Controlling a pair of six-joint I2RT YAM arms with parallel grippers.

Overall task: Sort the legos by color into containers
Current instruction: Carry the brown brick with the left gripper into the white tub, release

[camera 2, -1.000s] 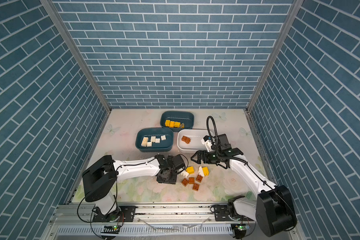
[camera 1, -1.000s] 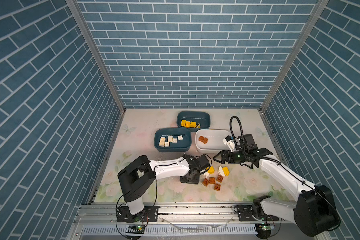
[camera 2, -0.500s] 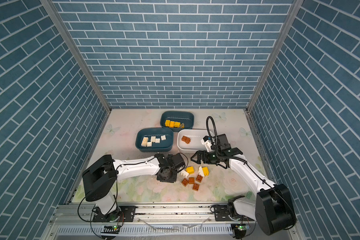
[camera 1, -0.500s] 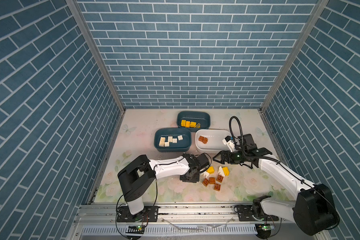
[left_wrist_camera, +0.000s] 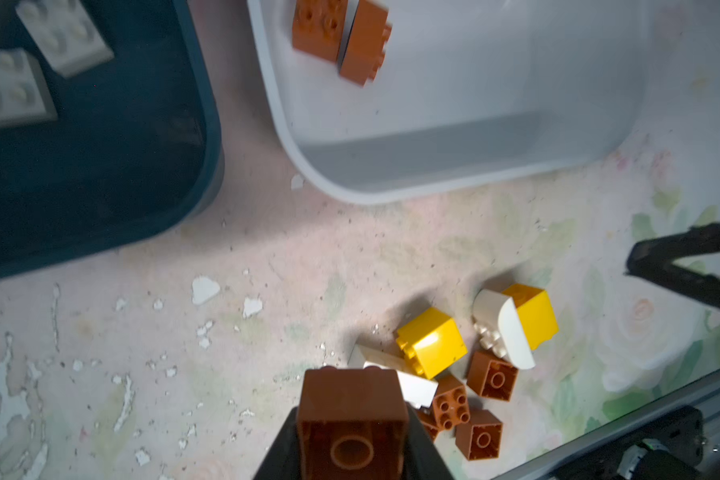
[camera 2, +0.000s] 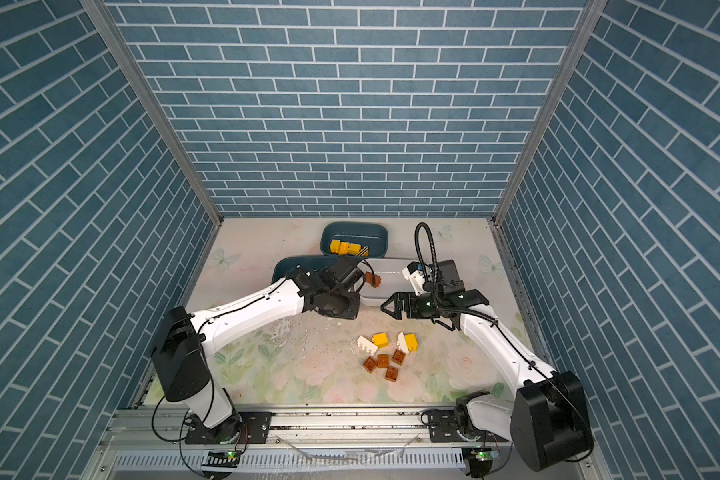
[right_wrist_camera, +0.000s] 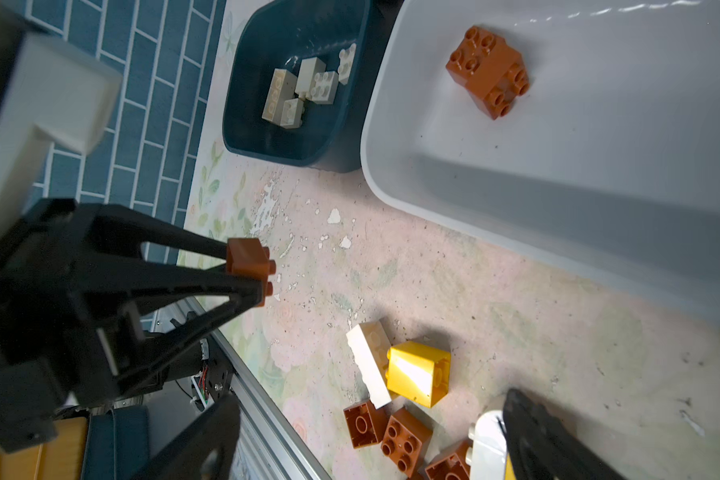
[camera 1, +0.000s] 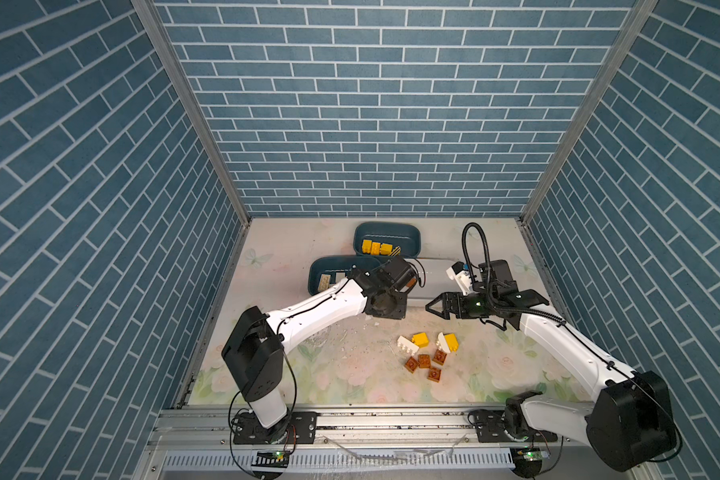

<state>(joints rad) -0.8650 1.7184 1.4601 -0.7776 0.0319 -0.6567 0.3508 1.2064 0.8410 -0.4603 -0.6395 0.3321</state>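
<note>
**Brown brick gripped at the white tub**

Left of the white tub [camera 1: 435, 289], cream bricks [camera 1: 324, 282] lie in a teal tub [camera 1: 313, 272]. My left gripper [camera 2: 370, 279] is clamped on a brown brick [left_wrist_camera: 352, 415] at the white tub's left end. Two more brown pieces [right_wrist_camera: 489, 77] lie inside it. My right gripper [camera 1: 431, 309] hangs spread wide and empty at its near rim. In front of it, loose bricks [camera 1: 427, 353] in yellow, white and brown cluster on the flowered tabletop [camera 1: 350, 378].

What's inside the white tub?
Two brown legos, touching, near one end of the white tub. The rest looks bare. In the top left view the left arm covers most of that end.
</note>
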